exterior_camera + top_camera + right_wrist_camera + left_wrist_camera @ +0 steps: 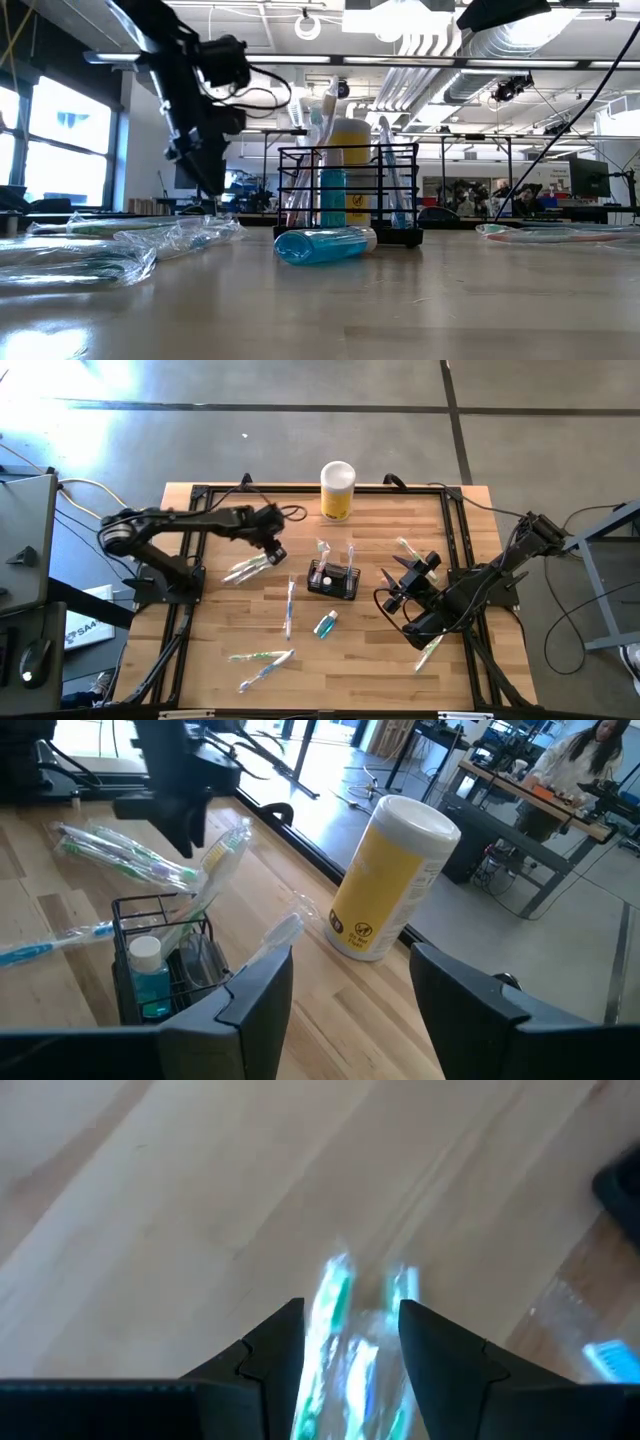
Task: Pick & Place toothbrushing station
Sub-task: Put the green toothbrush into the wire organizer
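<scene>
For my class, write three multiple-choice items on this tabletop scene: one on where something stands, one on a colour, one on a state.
1. Where is the yellow canister?
A. at the table's far edge, behind the caddy
B. inside the caddy
C. under the right arm

2. What colour is the liquid in the small bottle lying on the table?
A. red
B. blue
C. clear

3. How is the left gripper?
A. shut on the caddy
B. holding the canister
C. open, fingers either side of a wrapped toothbrush pack

Answers:
1 A: the high view shows it beyond the black wire caddy.
2 B: the low view shows blue liquid.
3 C: the left wrist view shows a gap with the pack between.
</scene>
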Controlling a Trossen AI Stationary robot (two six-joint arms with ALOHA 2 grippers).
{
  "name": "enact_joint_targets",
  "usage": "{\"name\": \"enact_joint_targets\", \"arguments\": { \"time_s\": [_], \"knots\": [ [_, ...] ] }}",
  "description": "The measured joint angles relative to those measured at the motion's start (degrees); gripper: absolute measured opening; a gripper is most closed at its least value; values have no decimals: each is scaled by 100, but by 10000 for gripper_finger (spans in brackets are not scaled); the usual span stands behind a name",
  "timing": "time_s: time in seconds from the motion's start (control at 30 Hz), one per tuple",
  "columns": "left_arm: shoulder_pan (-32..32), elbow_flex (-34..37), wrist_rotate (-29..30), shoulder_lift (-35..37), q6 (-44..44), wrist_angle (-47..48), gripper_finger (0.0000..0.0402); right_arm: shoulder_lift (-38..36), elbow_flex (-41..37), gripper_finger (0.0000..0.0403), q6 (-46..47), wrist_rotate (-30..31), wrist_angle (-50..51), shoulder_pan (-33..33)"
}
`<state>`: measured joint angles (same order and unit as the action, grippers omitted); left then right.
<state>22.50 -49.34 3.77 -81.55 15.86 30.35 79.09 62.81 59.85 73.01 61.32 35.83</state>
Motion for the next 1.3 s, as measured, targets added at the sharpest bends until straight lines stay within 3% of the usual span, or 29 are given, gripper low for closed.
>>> {"name": "enact_joint_targets", "arguments": {
  "time_s": [0.3, 1.07, 1.2, 1.3],
  "knots": [
    [113, -595, -69, -957, -106, 441, 157, 0, -1, 195, -6, -212, 13, 0],
    [114, -615, 9, -1640, -248, 519, 157, -1, -1, 195, -12, -265, 15, 0],
    [112, -612, 6, -1632, -272, 517, 138, 0, -1, 195, -12, -266, 15, 0],
    [108, -593, -3, -1555, -269, 526, 100, -2, -1, 195, -12, -269, 15, 0]
  ]
}}
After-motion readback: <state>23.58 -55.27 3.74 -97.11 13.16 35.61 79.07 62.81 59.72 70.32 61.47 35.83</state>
